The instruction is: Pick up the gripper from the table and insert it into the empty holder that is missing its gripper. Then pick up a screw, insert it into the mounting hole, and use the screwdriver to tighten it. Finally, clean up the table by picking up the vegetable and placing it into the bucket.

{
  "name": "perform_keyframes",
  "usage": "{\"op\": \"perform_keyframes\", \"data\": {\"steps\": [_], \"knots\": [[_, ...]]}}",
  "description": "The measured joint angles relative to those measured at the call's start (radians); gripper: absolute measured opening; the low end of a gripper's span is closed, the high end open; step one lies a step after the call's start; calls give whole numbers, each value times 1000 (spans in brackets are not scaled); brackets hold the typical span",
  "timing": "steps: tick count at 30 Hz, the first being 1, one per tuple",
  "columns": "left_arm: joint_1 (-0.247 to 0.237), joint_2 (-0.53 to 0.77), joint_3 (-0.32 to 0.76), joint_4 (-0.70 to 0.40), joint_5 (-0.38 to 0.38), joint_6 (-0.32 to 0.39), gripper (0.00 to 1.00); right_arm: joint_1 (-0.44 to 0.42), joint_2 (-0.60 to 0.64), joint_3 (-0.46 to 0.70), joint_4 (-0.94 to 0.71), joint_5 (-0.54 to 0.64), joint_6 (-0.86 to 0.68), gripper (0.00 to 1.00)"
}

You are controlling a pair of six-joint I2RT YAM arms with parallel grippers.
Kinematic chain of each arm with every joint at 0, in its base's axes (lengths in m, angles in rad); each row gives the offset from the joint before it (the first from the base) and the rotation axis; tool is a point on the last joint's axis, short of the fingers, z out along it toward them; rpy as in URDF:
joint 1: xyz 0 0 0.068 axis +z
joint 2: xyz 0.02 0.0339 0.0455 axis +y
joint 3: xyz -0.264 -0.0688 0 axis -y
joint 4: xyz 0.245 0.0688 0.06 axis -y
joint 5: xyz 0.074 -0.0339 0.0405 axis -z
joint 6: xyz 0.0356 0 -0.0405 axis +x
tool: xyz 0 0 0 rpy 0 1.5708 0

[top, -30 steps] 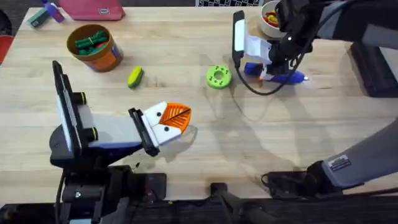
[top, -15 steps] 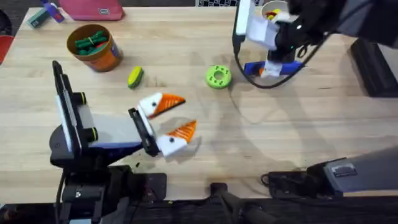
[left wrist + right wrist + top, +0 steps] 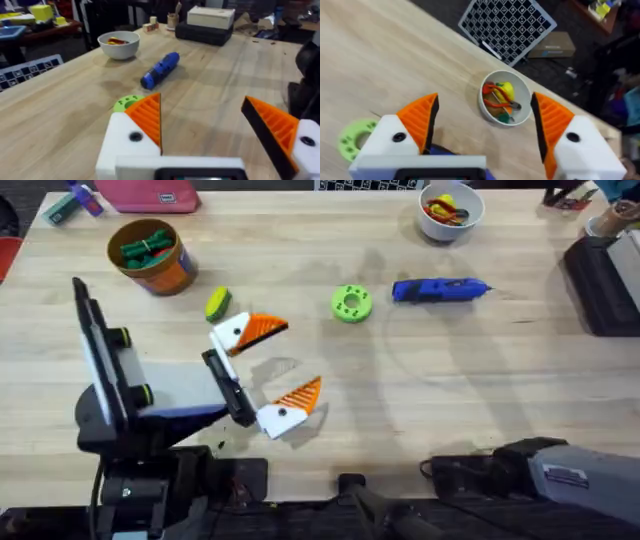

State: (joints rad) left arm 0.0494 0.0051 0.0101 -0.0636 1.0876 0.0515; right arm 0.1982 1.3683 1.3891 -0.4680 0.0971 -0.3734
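a wooden table (image 3: 420, 370) is seen from overhead, described from left to right. near the far left, the bucket (image 3: 150, 256) is standing upright, with dark green pieces lying inside it. just to its right, the vegetable (image 3: 217, 304) is lying on the bare wood, apart from the bucket. the left arm is reaching in from the lower left, and the left gripper (image 3: 268, 370) is held well above the table just right of the vegetable, its fingers spread wide and gripping nothing, with one orange pad (image 3: 262, 329) close to the vegetable and the other toward the near edge. in the left wrist view the same left gripper (image 3: 215, 122) is showing a broad gap between its ribbed pads, with bare wood behind it. further right, near the middle of the table, the holder (image 3: 351, 303) is lying flat; the small dark gripper block is too small to make out in any view. to the right of the holder, the screwdriver (image 3: 439, 289) is lying on its side, free of both arms. beyond it, by the far edge, a white bowl (image 3: 451, 208) is holding small coloured parts. the right gripper (image 3: 482, 125) is appearing in its own wrist view, hanging high above the bowl (image 3: 506, 97), its fingers parted wide and holding nothing, with the holder (image 3: 355, 139) peeking out beside one finger.
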Motion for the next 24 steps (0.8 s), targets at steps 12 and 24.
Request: {"op": "perform_keyframes", "data": {"steps": [12,24], "knots": [[111,20,152,-264,-258,-138,985,-36,-109,2,-221,7,484,991],[196,489,715,-760,-508,19,986,-80,-147,-146,-334,-12,622,992]]}}
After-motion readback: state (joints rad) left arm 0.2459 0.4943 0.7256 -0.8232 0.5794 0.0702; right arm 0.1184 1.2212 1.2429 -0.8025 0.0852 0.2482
